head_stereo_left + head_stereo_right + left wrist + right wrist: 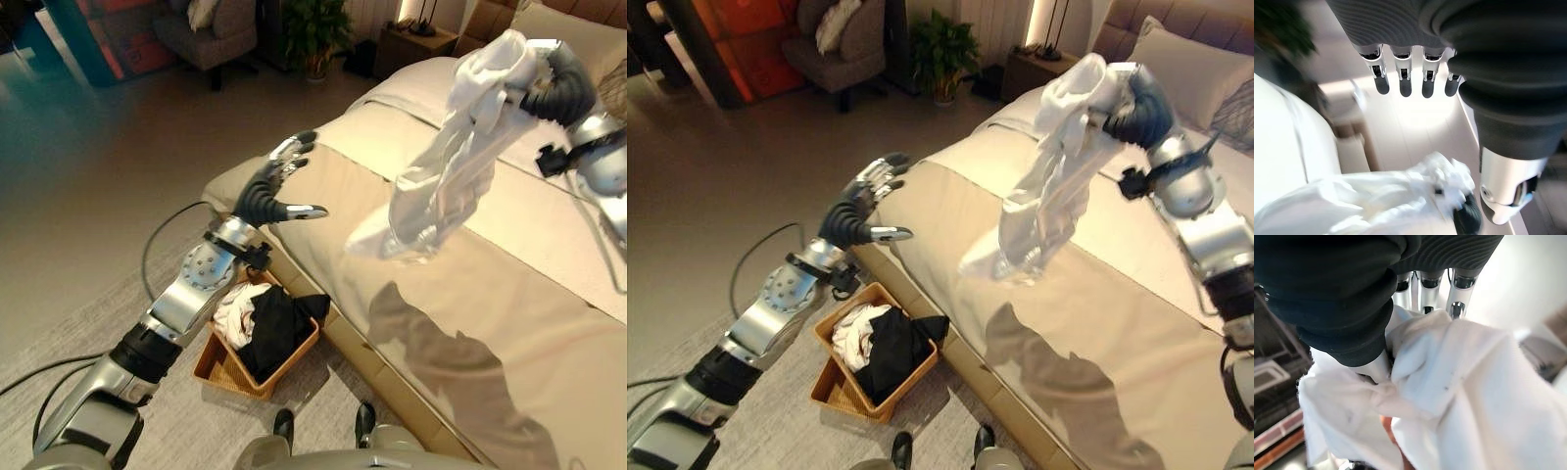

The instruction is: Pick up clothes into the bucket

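Right hand (1136,103) clenched around white garment (1043,201) hanging above beige bed (1097,323), left hand (274,186) spread empty over bed's corner, wicker basket (223,374) of clothes on floor below

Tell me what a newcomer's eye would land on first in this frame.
First, the white garment hanging in the air above the bed, bunched in the raised right hand. Next, the left hand, fingers spread and holding nothing, over the bed's near corner. Below it on the floor, beside the bed, stands the wicker basket, already holding black and white clothes.
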Available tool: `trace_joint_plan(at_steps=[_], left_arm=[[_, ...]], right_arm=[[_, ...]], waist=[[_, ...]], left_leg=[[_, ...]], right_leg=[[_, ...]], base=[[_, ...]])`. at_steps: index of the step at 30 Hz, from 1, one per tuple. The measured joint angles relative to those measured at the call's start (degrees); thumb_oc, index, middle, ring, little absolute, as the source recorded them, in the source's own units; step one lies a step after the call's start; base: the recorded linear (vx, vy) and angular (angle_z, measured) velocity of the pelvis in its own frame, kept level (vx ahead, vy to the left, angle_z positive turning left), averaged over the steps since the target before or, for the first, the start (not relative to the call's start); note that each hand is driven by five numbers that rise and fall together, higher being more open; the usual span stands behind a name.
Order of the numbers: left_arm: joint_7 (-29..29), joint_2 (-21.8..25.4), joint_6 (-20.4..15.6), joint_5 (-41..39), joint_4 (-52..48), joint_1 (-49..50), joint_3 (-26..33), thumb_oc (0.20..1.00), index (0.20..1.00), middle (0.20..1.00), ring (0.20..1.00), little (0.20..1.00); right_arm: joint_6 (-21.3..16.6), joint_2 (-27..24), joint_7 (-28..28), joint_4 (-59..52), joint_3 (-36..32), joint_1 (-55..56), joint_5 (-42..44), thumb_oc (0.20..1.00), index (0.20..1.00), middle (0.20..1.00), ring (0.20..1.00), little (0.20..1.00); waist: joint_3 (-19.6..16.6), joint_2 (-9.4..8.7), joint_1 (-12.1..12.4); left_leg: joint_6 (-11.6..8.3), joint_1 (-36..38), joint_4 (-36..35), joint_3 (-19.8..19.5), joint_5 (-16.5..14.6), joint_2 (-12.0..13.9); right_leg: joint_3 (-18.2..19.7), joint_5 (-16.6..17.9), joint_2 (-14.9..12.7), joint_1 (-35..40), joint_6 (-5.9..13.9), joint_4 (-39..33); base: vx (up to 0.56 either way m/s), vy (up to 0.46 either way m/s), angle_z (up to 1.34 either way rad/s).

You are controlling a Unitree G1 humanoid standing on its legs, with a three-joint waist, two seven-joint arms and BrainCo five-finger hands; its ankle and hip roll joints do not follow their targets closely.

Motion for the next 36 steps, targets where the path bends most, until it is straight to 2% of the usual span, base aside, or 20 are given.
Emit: trace_joint_plan(at_steps=[5, 13, 15, 19, 27, 28, 29, 31, 36], left_arm=[[-0.96, -4.01, 1.01, 1.26, 1.46, -3.73, -3.15, 1.0, 1.0, 1.0, 1.0, 1.0], [-1.48, -9.86, 3.79, 3.24, 7.91, -3.96, -7.84, 1.0, 1.0, 1.0, 1.0, 1.0], [-2.45, -10.78, 4.09, 2.19, 8.05, -3.96, -8.85, 1.0, 1.0, 1.0, 1.0, 1.0], [-4.06, -12.94, 5.46, -5.69, 8.93, -3.98, -10.18, 1.0, 1.0, 1.0, 1.0, 1.0], [-5.58, -14.43, 8.0, -11.05, 10.75, -6.26, -12.45, 1.0, 1.0, 1.0, 1.0, 1.0], [-5.81, -14.46, 8.31, -12.87, 10.8, -6.79, -13.09, 0.746, 0.746, 0.746, 0.746, 0.746], [-6.27, -14.02, 8.59, -15.32, 10.75, -7.22, -13.57, 0.445, 0.445, 0.445, 0.445, 0.445], [-7.12, -13.39, 8.67, -18.44, 10.68, -7.28, -13.63, 0.2, 0.2, 0.2, 0.2, 0.2], [-8.27, -10.94, 9.53, -19.13, 10.74, -7.11, -13.83, 0.2, 0.2, 0.2, 0.2, 0.2]], right_arm=[[0.63, 1.44, 2.59, -7.64, -0.35, 3.8, 0.49, 0.2, 0.2, 0.2, 0.2, 0.2], [0.71, 6.1, 5.16, -18.74, -0.68, 4.53, 0.58, 0.2, 0.2, 0.2, 0.2, 0.2], [0.74, 7.01, 5.67, -18.97, -0.68, 4.53, 0.93, 0.2, 0.2, 0.2, 0.2, 0.2], [1.34, 8.01, 6.16, -19.15, -0.6, 4.53, 1.25, 0.2, 0.2, 0.2, 0.2, 0.2], [2.59, 11.5, 6.33, -19.5, -0.36, 4.53, 1.48, 0.2, 0.2, 0.2, 0.2, 0.2], [2.61, 11.7, 6.31, -19.5, -0.36, 4.53, 1.53, 0.2, 0.2, 0.2, 0.2, 0.2], [2.63, 12.13, 6.28, -19.5, -0.36, 4.53, 1.64, 0.2, 0.2, 0.2, 0.2, 0.2], [2.63, 12.71, 6.37, -19.52, -0.34, 4.53, 1.68, 0.2, 0.2, 0.2, 0.2, 0.2], [2.55, 13.51, 7.23, -23.06, -0.59, 5.07, 2.68, 0.2, 0.2, 0.2, 0.2, 0.2]], waist=[[-2.06, 0.9, -0.52], [-2.64, 0.92, -0.55], [-2.85, 0.84, -0.45], [-3.13, 0.9, -0.79], [-3.43, 1.38, -1.93], [-3.56, 1.57, -1.97], [-3.68, 1.74, -2.04], [-3.89, 2.08, -2.37], [-4.3, 2.73, -2.45]], left_leg=[[-0.01, 1.23, -1.13, 0.44, -0.01, 0.53], [-0.18, 3.01, -2.02, 1.29, -0.09, 0.93], [-0.18, 3.04, -2.02, 1.54, -0.09, 0.8], [-0.18, 3.11, -2.14, 1.82, -0.09, 0.63], [-0.17, 3.8, -2.5, 2.15, -0.09, 0.72], [-0.17, 3.97, -2.56, 2.36, -0.09, 0.75], [-0.17, 4.02, -2.6, 2.66, -0.09, 0.78], [-0.17, 4.06, -2.67, 2.8, -0.09, 0.82], [-0.18, 4.15, -2.78, 2.88, -0.08, 1.1]], right_leg=[[0.65, 0.72, 0.86, 1.22, -0.11, -1.95], [0.88, 0.71, 1.14, 2.78, -0.11, -2.84], [1.14, 0.74, 1.01, 2.74, -0.07, -2.85], [1.64, 0.84, 0.88, 2.63, 0.08, -2.87], [2.02, 0.9, 0.96, 2.9, 0.13, -3.02], [2.09, 0.89, 0.98, 2.96, 0.14, -3.03], [2.17, 0.9, 0.98, 2.96, 0.14, -3.03], [2.28, 0.9, 1.02, 2.95, 0.14, -3.08], [2.29, 1.02, 1.33, 3.1, 0.0, -3.44]], base=[[0.0, 0.01, -0.09], [0.0, 0.003, -0.01], [-0.01, 0.012, -0.05], [-0.01, 0.003, -0.04], [-0.01, 0.0, -0.03], [-0.01, -0.001, -0.05], [-0.01, -0.001, -0.06], [0.0, 0.0, -0.02], [0.0, 0.0, 0.0]])
